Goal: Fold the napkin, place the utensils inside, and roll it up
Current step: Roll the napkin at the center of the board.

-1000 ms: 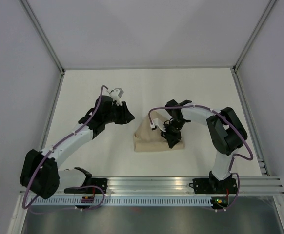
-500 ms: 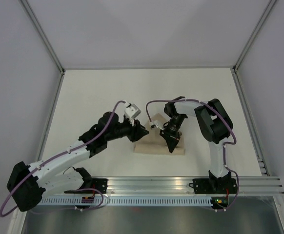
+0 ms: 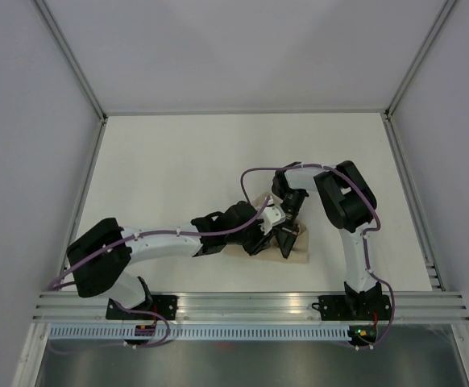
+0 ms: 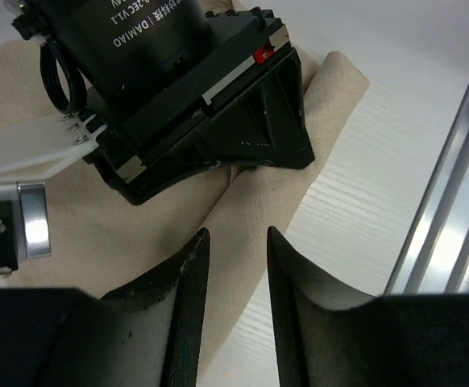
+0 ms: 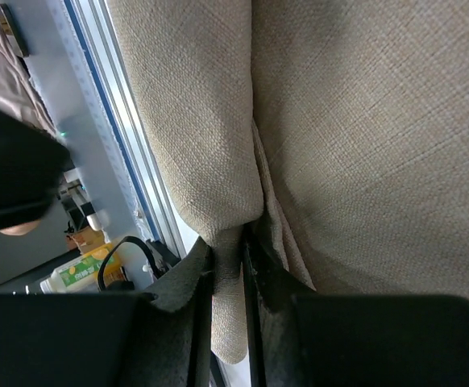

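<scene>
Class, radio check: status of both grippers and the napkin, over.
Right gripper shut on a napkin fold. Left gripper open above napkin edge, close beside right gripper. Utensils not in sight.

The napkin [image 5: 363, 121] fills about half the view, its tan weave coarse and close. A narrow fold of it runs down into the right gripper [image 5: 228, 278], whose black fingers [image 5: 188, 310] pinch it from both sides. Along the left, a metal rail [image 5: 115, 121] edges the bench.
</scene>
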You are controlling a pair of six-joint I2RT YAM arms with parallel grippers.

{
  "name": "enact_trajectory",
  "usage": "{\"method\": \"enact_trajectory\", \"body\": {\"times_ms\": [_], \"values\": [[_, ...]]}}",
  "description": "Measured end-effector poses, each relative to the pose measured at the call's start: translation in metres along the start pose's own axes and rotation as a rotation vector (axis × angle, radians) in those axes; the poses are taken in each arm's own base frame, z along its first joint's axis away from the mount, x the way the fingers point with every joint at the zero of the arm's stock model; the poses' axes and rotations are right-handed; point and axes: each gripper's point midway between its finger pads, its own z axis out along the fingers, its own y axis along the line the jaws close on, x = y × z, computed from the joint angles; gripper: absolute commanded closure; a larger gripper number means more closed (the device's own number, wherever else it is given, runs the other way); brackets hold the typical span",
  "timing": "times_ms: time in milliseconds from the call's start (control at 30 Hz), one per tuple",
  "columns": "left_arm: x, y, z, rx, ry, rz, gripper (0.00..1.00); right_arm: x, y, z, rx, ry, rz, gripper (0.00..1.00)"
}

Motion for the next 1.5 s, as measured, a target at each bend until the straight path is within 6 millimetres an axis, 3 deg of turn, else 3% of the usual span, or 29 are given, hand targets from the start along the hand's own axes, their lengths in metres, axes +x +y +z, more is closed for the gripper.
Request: {"method": "enact_trajectory", "body": {"times_ms": [333,467,767,967,1300,1500], "values": [[0.033,0.008,0.033,-0.020,0.090,-0.001,0.66,0.000,0.000,0.000,0.002,0.002,0.021,0.92],[0.034,0.008,0.038,-0.016,0.084,-0.002,0.69,0.000,0.000,-0.001,0.007,0.004,0.035,0.92],[0.033,0.010,0.051,-0.021,0.048,-0.003,0.98,-0.001,-0.003,-0.006,0.053,0.000,0.077,0.65],[0.037,0.016,0.054,-0.047,0.015,-0.010,0.98,-0.008,-0.018,-0.030,0.160,-0.082,0.065,0.61],[0.041,0.019,0.054,-0.071,-0.015,-0.035,0.98,-0.028,-0.059,-0.094,0.436,-0.286,-0.033,0.59],[0.041,0.019,0.054,-0.072,-0.029,-0.041,0.98,-0.026,-0.045,-0.118,0.593,-0.377,-0.127,0.61]]}}
